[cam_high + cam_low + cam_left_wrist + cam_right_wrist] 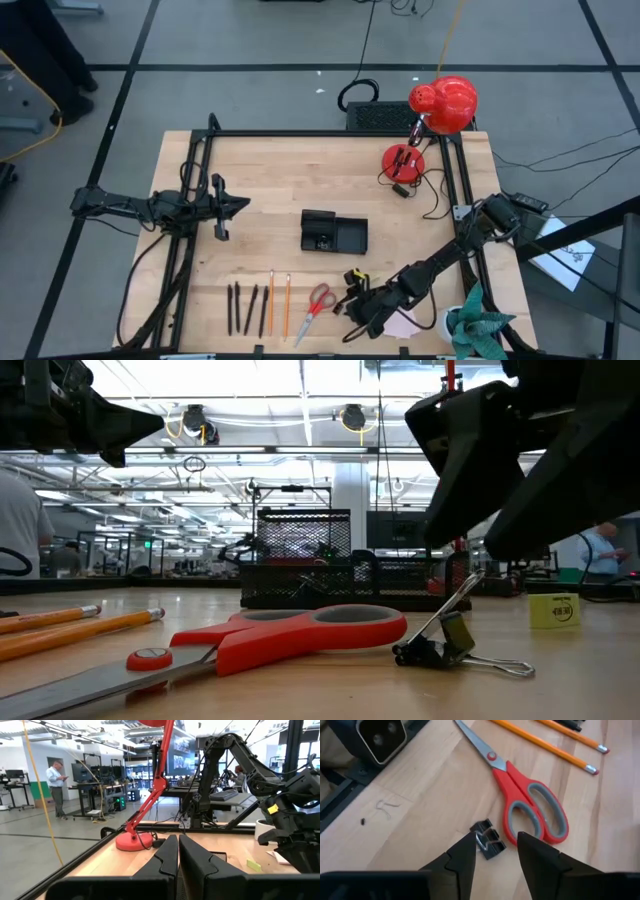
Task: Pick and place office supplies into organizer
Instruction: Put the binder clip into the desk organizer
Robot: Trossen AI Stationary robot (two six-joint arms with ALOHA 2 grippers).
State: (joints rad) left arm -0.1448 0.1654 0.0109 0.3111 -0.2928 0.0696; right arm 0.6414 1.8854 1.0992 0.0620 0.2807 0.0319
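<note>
My right gripper [496, 839] is open and low over the near right of the table [355, 305]. Its fingers are still above the small black binder clips [487, 841], which lie on the wood just right of the red-handled scissors [532, 810]. The low view shows a clip [450, 645] under the gripper [500, 470]. Black pens [245, 308] and orange pencils [279, 304] lie left of the scissors [320, 299]. A small yellow piece [553, 610] and a pink pad [405, 323] lie nearby. The black organizer [333, 232] sits mid-table. My left gripper [225, 207] waits shut at the left. My right gripper comes down on the clips slanting from above. The raised wire handle of one clip [479, 840] is still below the fingers [465, 852]. The clips rest on the table.
A red desk lamp with its round base [403, 160] stands at the far right, cables around it. A white pot with a teal thing [470, 325] sits at the near right corner. A black frame [200, 150] borders the table. Bare wood lies between the organizer and my left gripper.
</note>
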